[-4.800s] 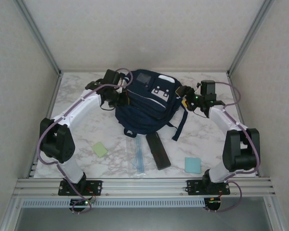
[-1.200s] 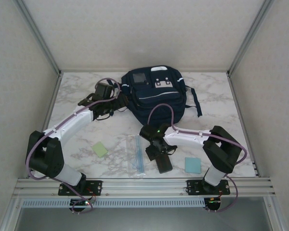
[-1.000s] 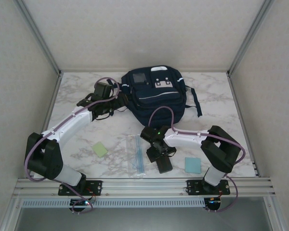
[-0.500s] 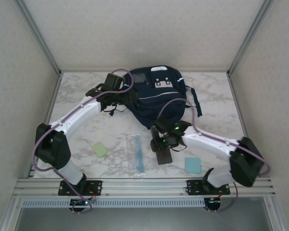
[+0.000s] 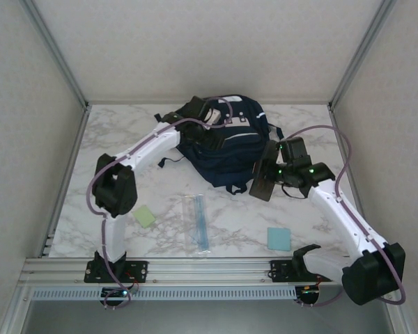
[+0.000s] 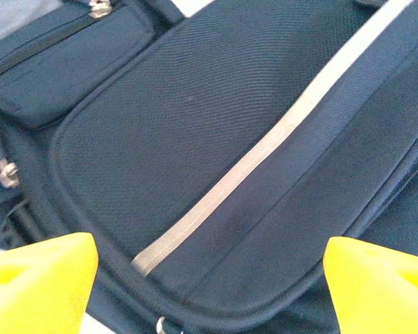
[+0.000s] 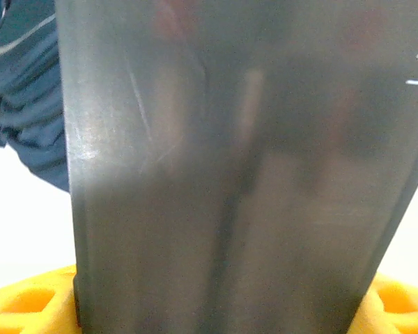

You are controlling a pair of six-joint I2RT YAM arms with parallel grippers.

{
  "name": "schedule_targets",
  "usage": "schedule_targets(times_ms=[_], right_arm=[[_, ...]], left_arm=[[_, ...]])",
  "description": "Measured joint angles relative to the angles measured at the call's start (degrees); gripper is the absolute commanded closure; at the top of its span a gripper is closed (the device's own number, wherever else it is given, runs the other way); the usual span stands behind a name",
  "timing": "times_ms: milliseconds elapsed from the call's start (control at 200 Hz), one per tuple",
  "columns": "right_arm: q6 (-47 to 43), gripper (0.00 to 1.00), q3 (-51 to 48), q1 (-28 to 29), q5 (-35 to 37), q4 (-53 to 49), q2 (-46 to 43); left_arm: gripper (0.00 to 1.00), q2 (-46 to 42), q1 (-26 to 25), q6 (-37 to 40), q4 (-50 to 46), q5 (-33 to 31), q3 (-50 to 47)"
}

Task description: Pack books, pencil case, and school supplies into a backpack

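The pencil case (image 5: 262, 186) sits gripped in the right hand (image 5: 272, 165), beside the backpack (image 5: 219, 154).

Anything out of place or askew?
Nothing spilled or damaged. The pencil case hangs tilted in the right hand beside the backpack; the ruler, green pad and blue pad lie flat on the table.
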Motion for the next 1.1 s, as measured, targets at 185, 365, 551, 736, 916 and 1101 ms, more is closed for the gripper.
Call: schedule_targets(times_ms=[185, 365, 551, 736, 916, 1101], right_arm=[[1.4, 0.53, 0.8, -3.7, -2.2, 2.3, 2.9], [1.7, 0.54, 0.8, -4.1, -3.9, 2.7, 2.6], [1.7, 0.53, 0.8, -4.9, -3.7, 2.1, 0.6], [1.7, 0.53, 0.8, -5.1, -3.4, 1.4, -0.1], [1.7, 0.53, 0.8, -5.2, -3.5, 1.2, -0.1], [1.7, 0.53, 0.8, -5.2, -3.5, 1.2, -0.1]], left_arm=[[0.18, 7.1, -0.7, 2.4, -3.9, 1.6, 6.7], [0.19, 10.5, -0.7, 3.4, -6.7, 3.0, 10.4], [0.16, 10.8, -0.7, 3.4, -8.5, 6.3, 10.6], [0.16, 7.5, -1.2, 3.7, -8.4, 8.9, 6.4], [0.17, 7.5, -1.9, 4.7, -9.4, 8.9, 7.1], [0.20, 9.2, -2.0, 5.6, -9.9, 6.1, 8.5]])
